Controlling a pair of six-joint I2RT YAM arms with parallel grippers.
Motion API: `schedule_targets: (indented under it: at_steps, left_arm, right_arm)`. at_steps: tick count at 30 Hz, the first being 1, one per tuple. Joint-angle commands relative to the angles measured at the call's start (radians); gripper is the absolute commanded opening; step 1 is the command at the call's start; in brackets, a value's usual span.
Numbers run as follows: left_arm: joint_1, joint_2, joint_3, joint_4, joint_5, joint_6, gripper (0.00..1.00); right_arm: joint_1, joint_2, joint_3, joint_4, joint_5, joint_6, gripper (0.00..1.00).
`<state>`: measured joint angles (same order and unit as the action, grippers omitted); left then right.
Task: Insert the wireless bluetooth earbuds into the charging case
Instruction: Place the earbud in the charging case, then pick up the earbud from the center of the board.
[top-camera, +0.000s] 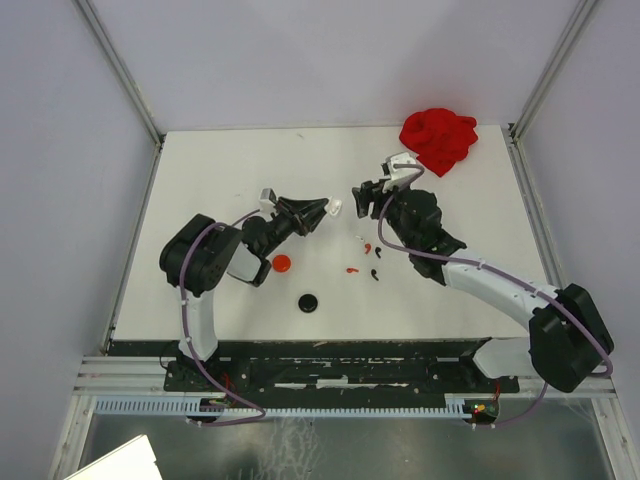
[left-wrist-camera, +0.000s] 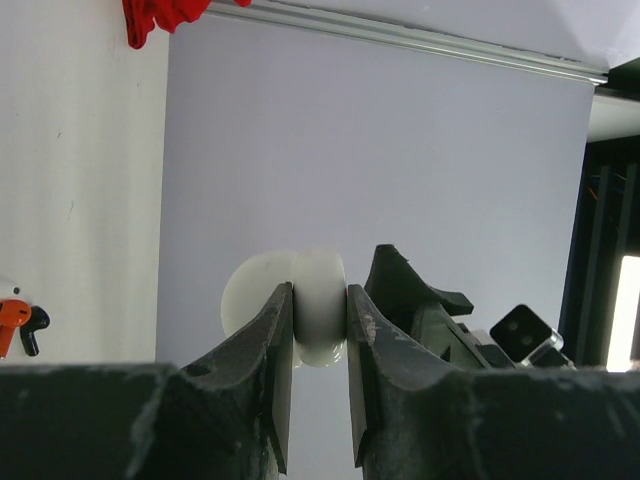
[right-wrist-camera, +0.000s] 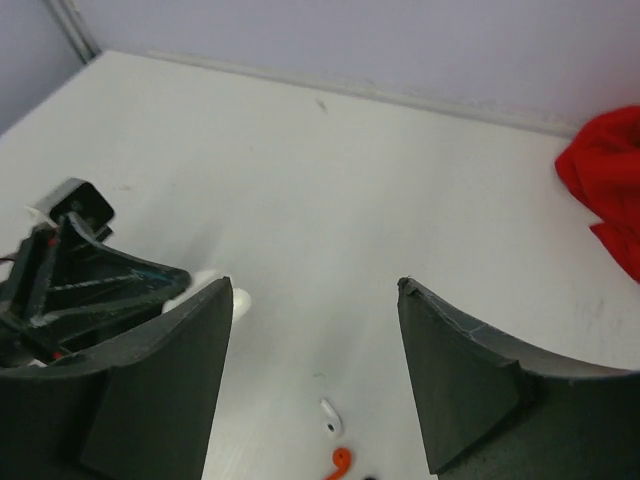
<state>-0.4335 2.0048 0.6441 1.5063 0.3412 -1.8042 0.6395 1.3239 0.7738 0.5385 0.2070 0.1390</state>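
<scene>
1. Charging case (left-wrist-camera: 320, 325): white and round. It is pinched edge-on between the two fingers of the left gripper (left-wrist-camera: 320, 292) and held up off the worktop (top-camera: 220, 180), at upper centre of the top view.
2. Left gripper: clamped on the charging case, its tip pointing toward the right of the frame.
3. Right gripper (right-wrist-camera: 315, 290): jaws wide apart with nothing between them. It faces the charging case from the right, near it but not touching.
4. Earbuds: lying loose on the worktop just below both grippers in the top view. They include a white earbud (top-camera: 358, 238), a red earbud (top-camera: 351, 269) and a black earbud (top-camera: 375, 275), with further small red and black pieces close by.
5. Red disc (top-camera: 282, 263): on the worktop, left of the earbuds.
6. Black disc (top-camera: 308, 302): lower centre, below the red disc.
7. Red cloth (top-camera: 438, 138): crumpled at the worktop's upper right corner.
</scene>
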Motion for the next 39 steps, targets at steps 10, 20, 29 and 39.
schedule_targets:
  at_steps: [10, 20, 29, 39]
  left_arm:
    - [0.115, -0.132, -0.090, -0.042, 0.112, 0.192, 0.03]
    - [0.152, -0.151, -0.147, -0.029, 0.138, 0.210, 0.03]
    - [0.157, -0.115, -0.147, 0.008, 0.145, 0.198, 0.03]
    - [0.170, -0.104, -0.146, 0.013, 0.152, 0.197, 0.03]
  right_arm:
    - [-0.066, 0.373, 0.540, -0.975, -0.059, -0.016, 0.70]
    - [-0.066, 0.500, 0.558, -0.990, -0.077, 0.004, 0.70]
    - [-0.067, 0.568, 0.576, -0.972, 0.026, 0.039, 0.71]
    - [-0.067, 0.576, 0.576, -0.983, -0.009, 0.023, 0.72]
